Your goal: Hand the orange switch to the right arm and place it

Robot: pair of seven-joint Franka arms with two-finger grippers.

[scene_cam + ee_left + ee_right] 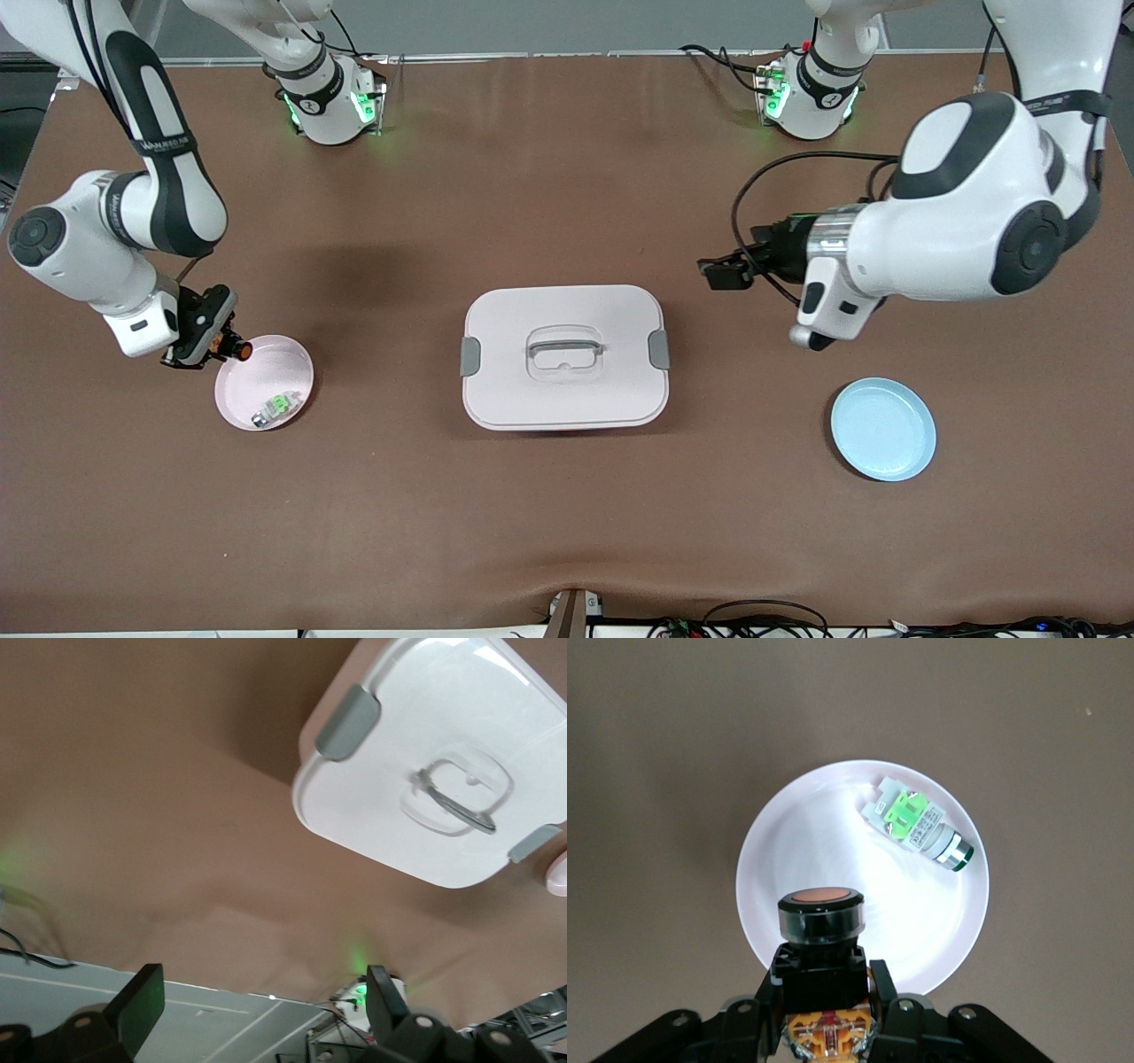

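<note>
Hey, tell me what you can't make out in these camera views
- Closed white container: contents hidden by its lid, every view.
- Orange switch: rear hidden between the right pincer fingers; tiny in front view.
- Green-and-silver part on the pink plate: label too small.
- Left pincer: body cut off by wrist view's edge.

We see the orange switch (820, 939), a stubby black cylinder with a round orange face, clamped in the right gripper (824, 1010) over the pink plate's (239, 409) rim.

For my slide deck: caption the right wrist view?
Right end effector grips the orange switch above the pink plate.
</note>
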